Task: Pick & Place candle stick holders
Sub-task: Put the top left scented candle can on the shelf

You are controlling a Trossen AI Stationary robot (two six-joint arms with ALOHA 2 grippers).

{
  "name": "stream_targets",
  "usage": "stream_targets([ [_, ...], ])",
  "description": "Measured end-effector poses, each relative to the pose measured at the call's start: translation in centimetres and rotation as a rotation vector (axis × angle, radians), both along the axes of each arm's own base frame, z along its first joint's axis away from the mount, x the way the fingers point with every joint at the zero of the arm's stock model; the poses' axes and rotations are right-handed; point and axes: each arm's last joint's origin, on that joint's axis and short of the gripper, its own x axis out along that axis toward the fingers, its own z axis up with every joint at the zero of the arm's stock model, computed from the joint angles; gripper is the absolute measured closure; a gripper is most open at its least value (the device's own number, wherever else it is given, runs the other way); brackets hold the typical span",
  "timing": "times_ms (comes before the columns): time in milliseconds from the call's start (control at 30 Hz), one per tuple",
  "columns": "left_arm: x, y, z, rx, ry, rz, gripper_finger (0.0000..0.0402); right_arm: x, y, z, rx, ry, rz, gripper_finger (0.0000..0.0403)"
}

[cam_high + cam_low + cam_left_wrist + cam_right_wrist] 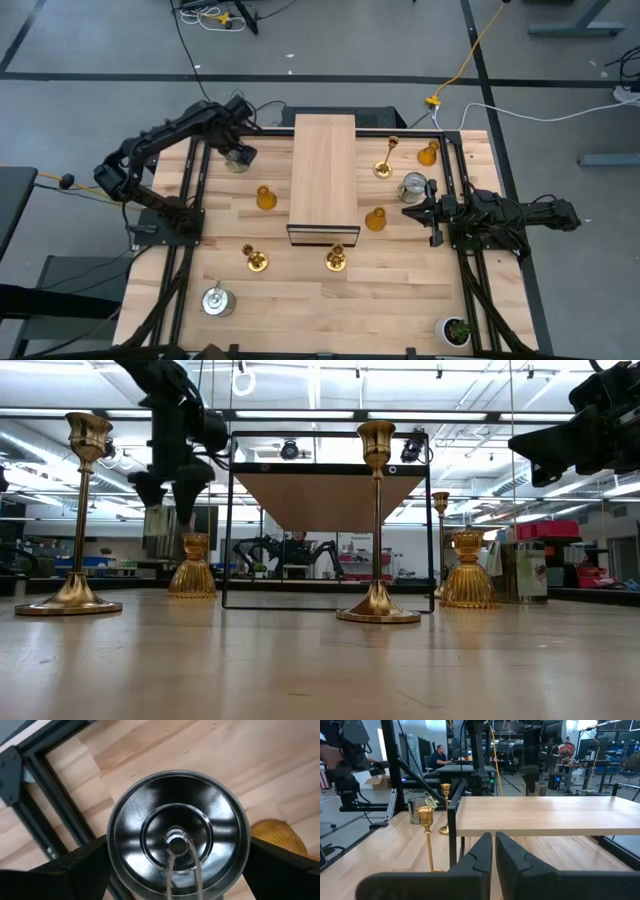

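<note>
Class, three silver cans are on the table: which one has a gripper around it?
The silver can at the far left: the left gripper straddles it, a finger on each side. The can beside the right gripper and the near-left can stand free.

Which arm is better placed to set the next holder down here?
Left. The left gripper is shut on a silver can, held beside the raised wooden shelf. The right gripper is shut and empty, waiting by another can.
</note>
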Motion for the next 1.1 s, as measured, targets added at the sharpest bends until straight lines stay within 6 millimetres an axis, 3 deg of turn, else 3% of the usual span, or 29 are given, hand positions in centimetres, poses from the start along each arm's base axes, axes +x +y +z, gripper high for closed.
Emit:
stream_targets([
  [500,1.1,0.0,5.2,0.082,-0.071,-0.046,0.0031,0.0,0.0,0.0,0.000,0.000,0.000,0.0376],
  [1100,2.6,-1.3,8.9,0.149,-0.141,-0.123,0.0031,0.0,0.0,0.0,0.000,0.000,0.000,0.0376],
])
